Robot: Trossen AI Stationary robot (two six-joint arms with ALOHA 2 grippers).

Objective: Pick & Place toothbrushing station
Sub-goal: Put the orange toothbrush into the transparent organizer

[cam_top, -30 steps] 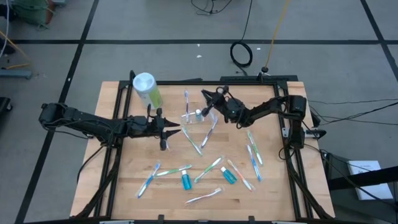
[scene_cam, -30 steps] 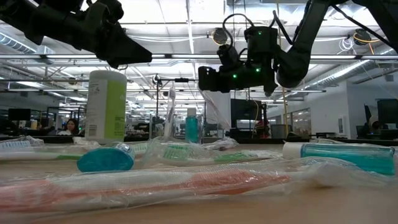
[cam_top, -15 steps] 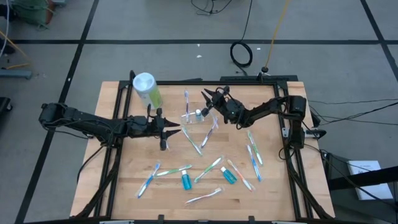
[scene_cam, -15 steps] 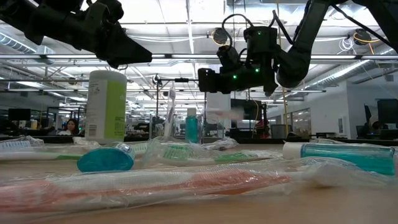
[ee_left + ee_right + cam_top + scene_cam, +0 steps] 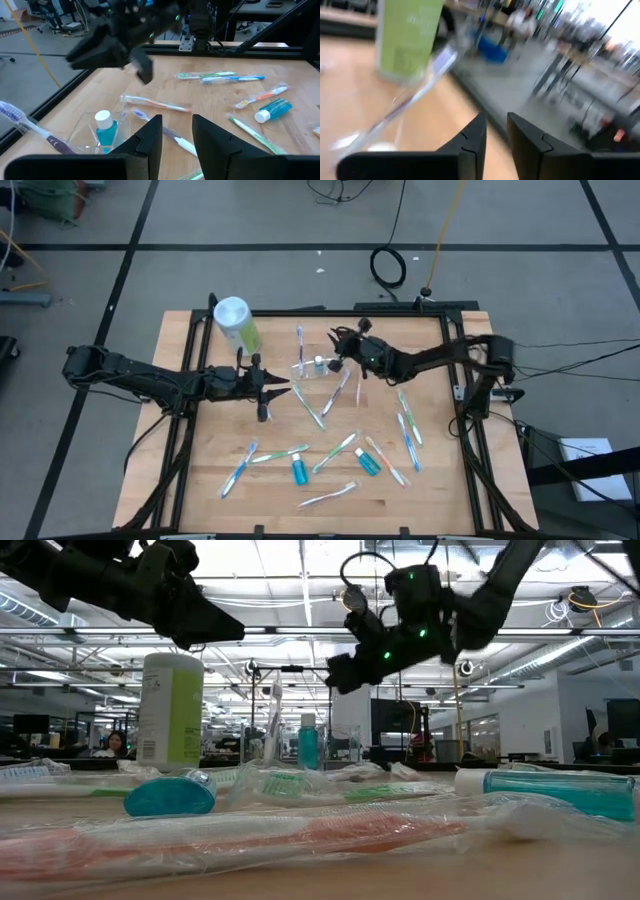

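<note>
The toothbrushing station is a small clear holder (image 5: 312, 368) standing on the table's far middle. A blue white-capped tube (image 5: 104, 131) stands in it, and a purple toothbrush (image 5: 27, 125) sticks out of it at a slant. My right gripper (image 5: 336, 340) hovers just above and to the right of the holder, open with nothing between its fingers (image 5: 470, 137). My left gripper (image 5: 283, 391) waits to the left of the holder, raised above the table and open (image 5: 177, 135). A wrapped toothbrush (image 5: 341, 388) lies on the table by the holder's right side.
A green canister with a white lid (image 5: 236, 323) stands at the far left. Several wrapped toothbrushes (image 5: 405, 430) and blue tubes (image 5: 298, 470) lie scattered over the near and right parts of the wooden table (image 5: 200, 470). Black frame rails run along its edges.
My right gripper has opened and let go of a wrapped toothbrush, which dropped from under it to the table beside the holder. The gripper has then tipped up toward level.
</note>
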